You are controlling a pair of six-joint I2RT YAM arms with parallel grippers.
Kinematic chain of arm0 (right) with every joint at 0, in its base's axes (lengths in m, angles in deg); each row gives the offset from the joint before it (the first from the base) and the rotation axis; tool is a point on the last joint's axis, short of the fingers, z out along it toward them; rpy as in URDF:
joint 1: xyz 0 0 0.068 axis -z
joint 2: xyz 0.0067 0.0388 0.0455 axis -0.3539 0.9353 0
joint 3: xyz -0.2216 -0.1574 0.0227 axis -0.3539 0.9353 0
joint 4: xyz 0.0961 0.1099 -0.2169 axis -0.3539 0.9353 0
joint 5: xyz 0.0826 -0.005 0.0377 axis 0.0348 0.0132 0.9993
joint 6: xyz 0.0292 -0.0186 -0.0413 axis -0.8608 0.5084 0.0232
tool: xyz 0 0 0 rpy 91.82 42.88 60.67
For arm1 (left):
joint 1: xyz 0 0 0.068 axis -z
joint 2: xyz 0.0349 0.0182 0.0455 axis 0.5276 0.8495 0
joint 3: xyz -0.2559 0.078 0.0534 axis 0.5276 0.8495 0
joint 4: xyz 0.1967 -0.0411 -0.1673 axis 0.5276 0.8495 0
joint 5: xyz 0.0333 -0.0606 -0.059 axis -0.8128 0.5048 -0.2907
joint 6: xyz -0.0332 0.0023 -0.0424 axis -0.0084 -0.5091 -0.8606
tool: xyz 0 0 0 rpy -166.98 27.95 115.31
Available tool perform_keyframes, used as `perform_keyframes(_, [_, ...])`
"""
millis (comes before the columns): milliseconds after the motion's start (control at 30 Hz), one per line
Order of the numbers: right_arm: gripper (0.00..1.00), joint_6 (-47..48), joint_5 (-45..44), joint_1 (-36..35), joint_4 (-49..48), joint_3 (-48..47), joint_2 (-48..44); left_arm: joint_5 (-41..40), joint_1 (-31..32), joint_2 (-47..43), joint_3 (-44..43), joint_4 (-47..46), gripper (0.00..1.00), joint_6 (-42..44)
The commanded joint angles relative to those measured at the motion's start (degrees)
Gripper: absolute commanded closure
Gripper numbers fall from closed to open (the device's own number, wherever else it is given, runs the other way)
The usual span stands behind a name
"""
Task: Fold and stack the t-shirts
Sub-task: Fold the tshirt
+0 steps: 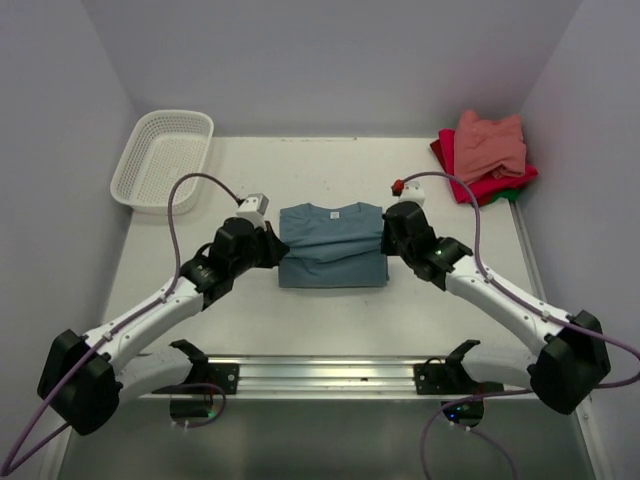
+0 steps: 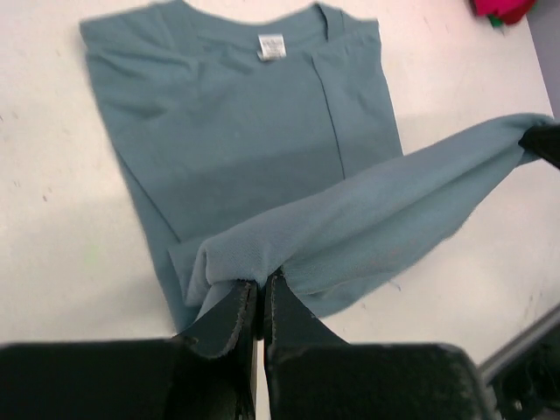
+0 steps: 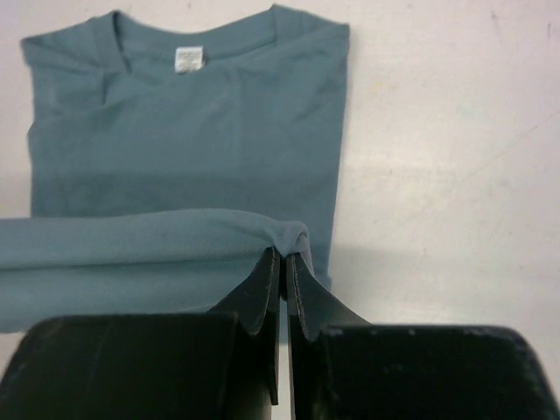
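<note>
The dusty teal-blue t-shirt (image 1: 332, 244) lies in the middle of the table, collar toward the back, sleeves folded in. My left gripper (image 1: 272, 250) is shut on its lower left corner, and the right gripper (image 1: 392, 242) is shut on the lower right corner. In the left wrist view the pinched hem (image 2: 367, 219) is lifted off the table and stretches across to the other gripper, above the flat body (image 2: 219, 122) with its white neck label. In the right wrist view the raised hem (image 3: 149, 241) also hangs over the body (image 3: 192, 122). Folded salmon-pink (image 1: 490, 143), red (image 1: 480, 185) and green (image 1: 512, 196) t-shirts are stacked at the back right.
A white plastic mesh basket (image 1: 163, 158) stands at the back left corner. Purple cables (image 1: 190, 185) loop over both arms. A metal rail (image 1: 330, 375) runs along the near edge between the arm bases. Grey walls close in the table on three sides.
</note>
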Motion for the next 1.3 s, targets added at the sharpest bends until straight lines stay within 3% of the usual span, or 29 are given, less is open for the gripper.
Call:
perform_keyframes(0, [1.0,5.3,-4.1,4.6,-10.9,-4.2,6.7,-2.8,-4.6,6.7,-3.8,-13.5,1.0,4.6])
perform_keyframes(267, [1.0,6.3,-1.5,9.6,-16.7,-15.7,23.8,-0.6,-11.5,23.3,-12.2,-20.4,1.0,5.8])
perform_keyframes(400, [1.0,6.8,-2.3,11.6,-17.6,-26.0,36.1,2.0,-15.5,37.9,-21.2,-22.9,1.0,6.5])
perform_keyframes(433, [1.0,7.0,-4.1,11.9,-17.1,-32.3,42.7,2.6,-16.3,40.8,-26.4,-23.0,0.9,6.5])
perform_keyframes(467, [0.63,7.3,-5.1,12.1,-14.3,-36.4,46.0,2.5,-16.8,43.5,-29.1,-23.2,0.69,6.6])
perform_keyframes(500, [0.42,7.9,-6.6,12.4,-12.2,-40.7,49.0,2.5,-18.0,47.9,-32.1,-22.3,0.28,6.7])
perform_keyframes(533, [0.25,8.2,-9.8,12.4,-10.6,-47.4,51.9,2.7,-18.7,49.6,-37.4,-21.6,0.03,6.9])
perform_keyframes(567, [0.01,8.3,-10.6,12.3,-9.4,-49.4,54.2,2.7,-19.0,50.6,-39.6,-20.8,0.0,7.1])
perform_keyframes(667, [0.01,9.8,-11.3,12.2,-14.0,-46.1,49.2,2.1,-19.7,49.7,-42.4,-17.5,0.0,9.2])
perform_keyframes(933, [0.01,9.5,-4.5,12.2,-16.7,-26.4,35.5,8.1,-19.9,37.4,-28.6,-17.8,0.0,7.9])
perform_keyframes(1133, [0.01,2.7,15.2,17.9,-16.6,-16.1,30.3,28.6,-19.6,34.7,-20.6,-23.0,0.0,4.0])
perform_keyframes(1233, [0.01,1.8,17.9,18.8,-19.3,-12.2,29.4,37.5,-19.6,36.7,-17.8,-30.4,0.0,-0.6])
perform_keyframes(1267, [0.01,1.7,18.5,19.0,-19.2,-11.8,29.6,40.5,-19.6,38.5,-17.1,-33.2,0.07,-3.3])
